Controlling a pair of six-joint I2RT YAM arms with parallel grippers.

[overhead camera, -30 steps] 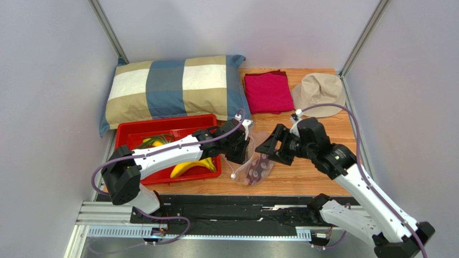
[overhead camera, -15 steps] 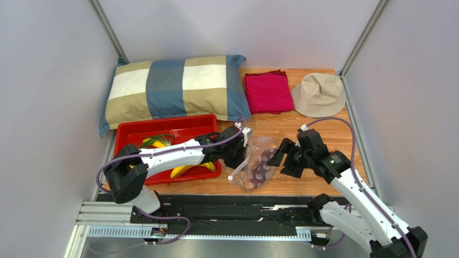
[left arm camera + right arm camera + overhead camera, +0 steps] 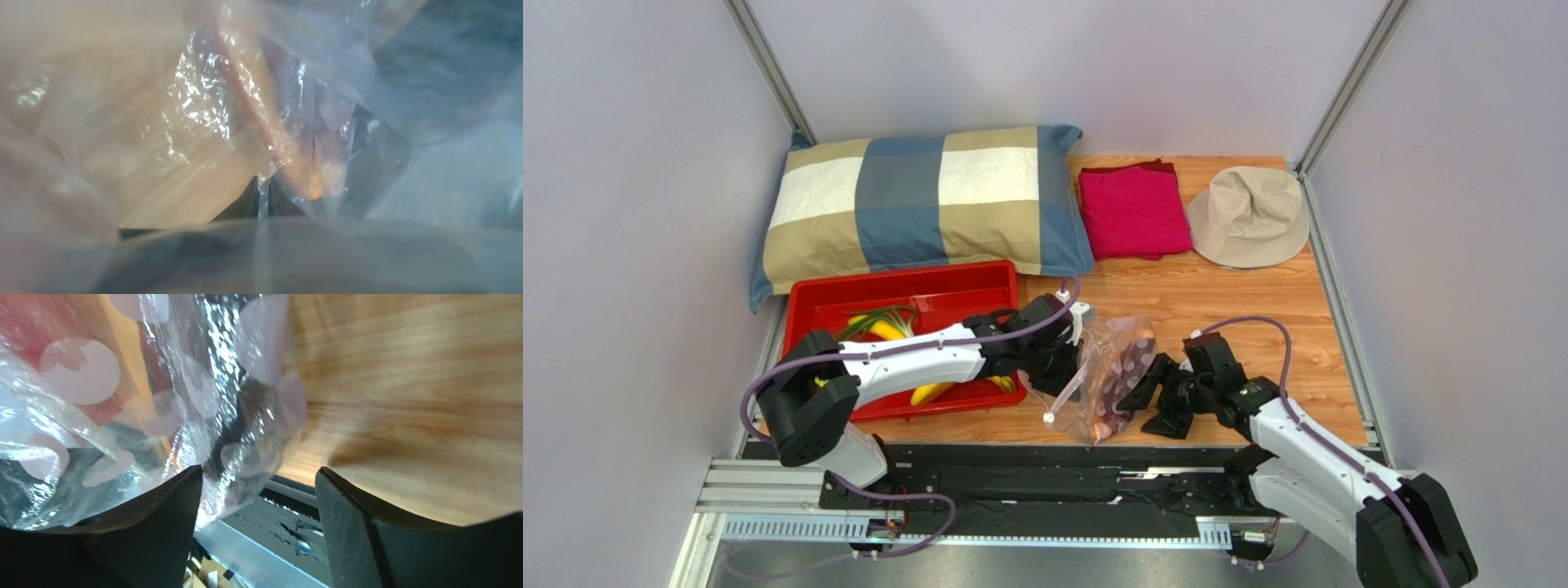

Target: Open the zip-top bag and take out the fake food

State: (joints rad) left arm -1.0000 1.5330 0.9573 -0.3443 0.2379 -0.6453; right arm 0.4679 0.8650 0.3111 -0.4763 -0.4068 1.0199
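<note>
Overhead and wrist views of the bag-emptying step. The zip-top bag (image 3: 1112, 374) hangs crumpled between the two arms near the front edge of the bench (image 3: 1247, 306), just right of the red tray (image 3: 891, 289). The left end effector (image 3: 1059, 358) reaches across the tray's right end to the bag; in its wrist view, clouded by film pressed against the lens, the two dark tips sit almost together with a fold of plastic between them, so it appears to be pinching the bag. The right end effector (image 3: 255, 478) is spread wide, and the dotted plastic bulges against its left finger without being gripped. Fake food (image 3: 938, 391), yellow bananas and green pieces, lies in the tray. At least one piece remains in the bag; an orange glint shows through the film in the left wrist view.

Judged from this arrangement, the step in hand is regrasping the bag with the right arm so that it can be tipped or held open. To do this well, the right end effector should close on a bare wall or corner of the film, away from the left pinch. The left grip should be kept until the right one is secure, since thin film may slip free.
</note>
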